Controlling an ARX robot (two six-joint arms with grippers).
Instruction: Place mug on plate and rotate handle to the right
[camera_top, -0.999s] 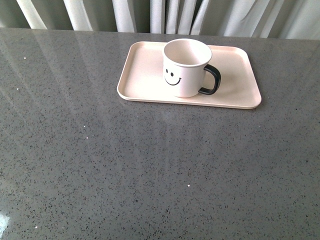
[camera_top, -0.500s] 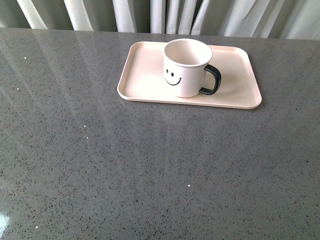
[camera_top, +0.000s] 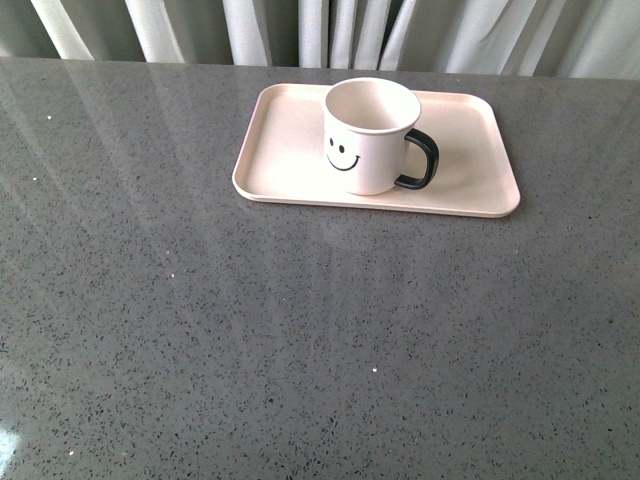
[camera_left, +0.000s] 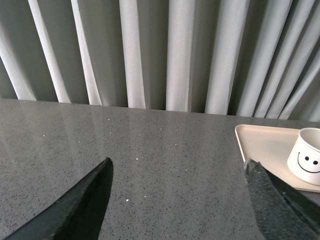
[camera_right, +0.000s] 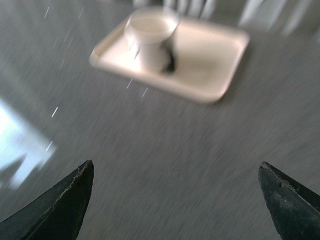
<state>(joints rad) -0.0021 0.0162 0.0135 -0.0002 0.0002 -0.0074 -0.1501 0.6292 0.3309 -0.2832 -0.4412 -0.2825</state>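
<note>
Since the earlier frames you will find only a slight leftward shift of the whole front view; the mug and plate keep their relation. The grey speckled table (camera_top: 300, 330) carries the plate (camera_top: 285, 150) at its far side. The mug (camera_top: 365, 150) stands upright near the plate's middle, smiley face toward the robot. Its handle (camera_top: 425, 160) points right. The left gripper (camera_left: 180, 215) is spread wide and empty, left of the plate. The right gripper (camera_right: 175, 210) is likewise wide open and empty, its view blurred.
</note>
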